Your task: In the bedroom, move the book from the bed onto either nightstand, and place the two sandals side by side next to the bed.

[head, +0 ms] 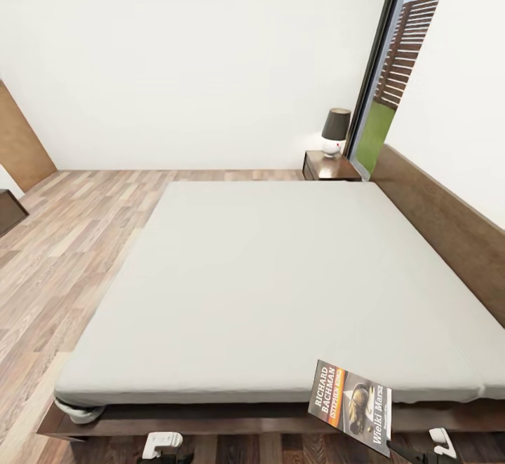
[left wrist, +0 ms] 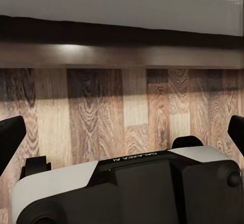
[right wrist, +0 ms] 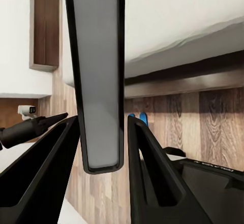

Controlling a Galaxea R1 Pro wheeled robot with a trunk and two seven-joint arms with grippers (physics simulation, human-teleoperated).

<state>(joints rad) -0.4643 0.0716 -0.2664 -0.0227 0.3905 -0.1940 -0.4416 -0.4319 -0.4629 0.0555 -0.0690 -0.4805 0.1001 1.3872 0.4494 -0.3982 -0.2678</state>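
Observation:
The book point(head: 351, 404) has a dark cover with an orange band. It hangs tilted over the near edge of the bed point(head: 266, 275), at its right end. My right gripper point(head: 428, 446) is shut on its lower corner. In the right wrist view the book point(right wrist: 99, 82) is edge-on between the fingers point(right wrist: 147, 158). Beyond them, two small blue tips of the sandals point(right wrist: 137, 116) lie on the floor by the bed frame, mostly hidden. A nightstand point(head: 330, 167) stands at the bed's far corner. My left gripper point(head: 163, 443) is low by the near frame, open with nothing in it point(left wrist: 122, 127).
A dark-shaded lamp point(head: 335, 131) stands on the far nightstand beside the tall window point(head: 393, 85). The brown headboard point(head: 449, 219) runs along the bed's right side. Wood-plank floor point(head: 70, 240) lies left of the bed, with a brown panel point(head: 21, 141) at the far left wall.

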